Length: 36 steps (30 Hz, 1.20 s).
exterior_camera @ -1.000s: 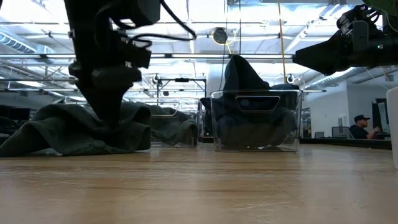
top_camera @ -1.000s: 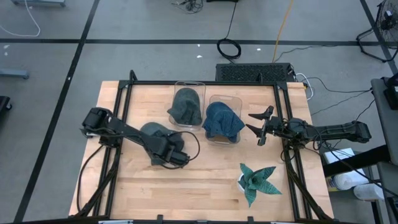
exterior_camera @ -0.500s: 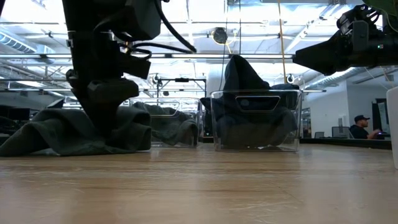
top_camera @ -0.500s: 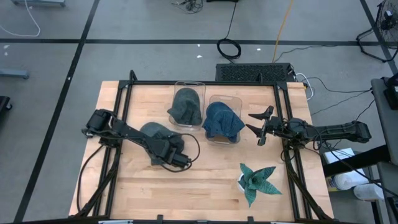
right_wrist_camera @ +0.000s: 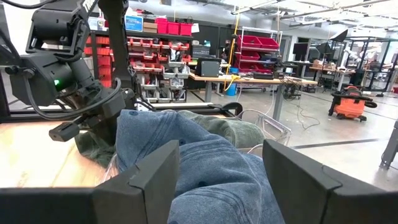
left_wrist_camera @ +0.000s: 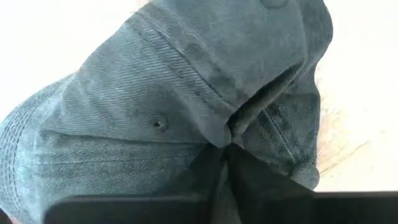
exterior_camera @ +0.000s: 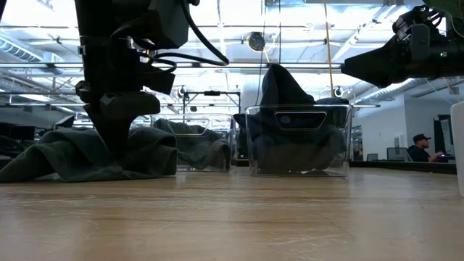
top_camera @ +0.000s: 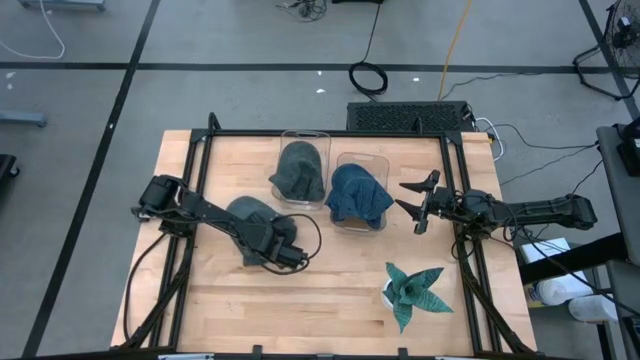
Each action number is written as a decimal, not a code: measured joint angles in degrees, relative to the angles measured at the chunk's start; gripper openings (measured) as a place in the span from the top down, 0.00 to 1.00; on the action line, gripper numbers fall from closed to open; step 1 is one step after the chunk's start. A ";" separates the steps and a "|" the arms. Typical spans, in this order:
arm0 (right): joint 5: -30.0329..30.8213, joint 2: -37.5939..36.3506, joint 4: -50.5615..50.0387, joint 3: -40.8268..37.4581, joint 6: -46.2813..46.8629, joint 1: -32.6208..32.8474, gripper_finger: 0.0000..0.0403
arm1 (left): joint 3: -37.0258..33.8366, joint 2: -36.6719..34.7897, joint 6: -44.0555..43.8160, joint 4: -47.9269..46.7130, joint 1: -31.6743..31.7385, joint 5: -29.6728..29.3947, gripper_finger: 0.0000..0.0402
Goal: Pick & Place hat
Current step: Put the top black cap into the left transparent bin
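Denim-like grey-green cloth fills the left wrist view: the loose hat point(left_wrist_camera: 186, 99) lies crumpled on the tabletop point(top_camera: 330, 290) at centre-left of the high view, in front of two clear bins. The left gripper point(top_camera: 285, 252) is down on the hat's lower-right edge, and the wrist view shows its fingers point(left_wrist_camera: 217, 171) drawn together on a fold of fabric on the crown. That looks like a pinch on the hat, though how much cloth is caught I cannot tell.

Two more hats already sit in the bins: a grey-green one point(top_camera: 299, 170) in the left bin point(top_camera: 305, 135) and a blue one point(top_camera: 358, 193) in the right bin point(top_camera: 372, 160). The right gripper point(top_camera: 420, 200) hangs at the right of the frame just beside the blue hat, fingers apart and holding nothing.

To do this step well, the lift should probably go straight up and slowly, so the thin pinch does not slip and the hat's weight settles under the fingers. Soft cloth will droop, so it needs to rise high enough for the trailing edge to clear the bin walls before any sideways travel. The arm's own cable point(top_camera: 312, 235), looped beside the hat, could snag.
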 joint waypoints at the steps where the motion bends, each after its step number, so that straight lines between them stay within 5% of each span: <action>1: 0.00 -0.01 0.00 -0.01 0.00 0.02 0.45 | 0.00 0.00 0.32 -0.02 0.00 0.02 0.93; 22: 0.00 -0.01 0.00 0.00 0.01 0.01 0.45 | -0.01 -0.17 -0.24 -0.07 0.10 1.44 0.99; 31: 0.00 0.00 0.02 0.00 0.00 0.00 0.45 | -0.04 -4.29 -6.36 -0.11 -4.07 1.20 0.87; 36: 0.00 0.00 0.02 -0.01 0.00 0.00 0.45 | -0.04 -4.72 -7.96 -0.06 -6.70 1.22 0.70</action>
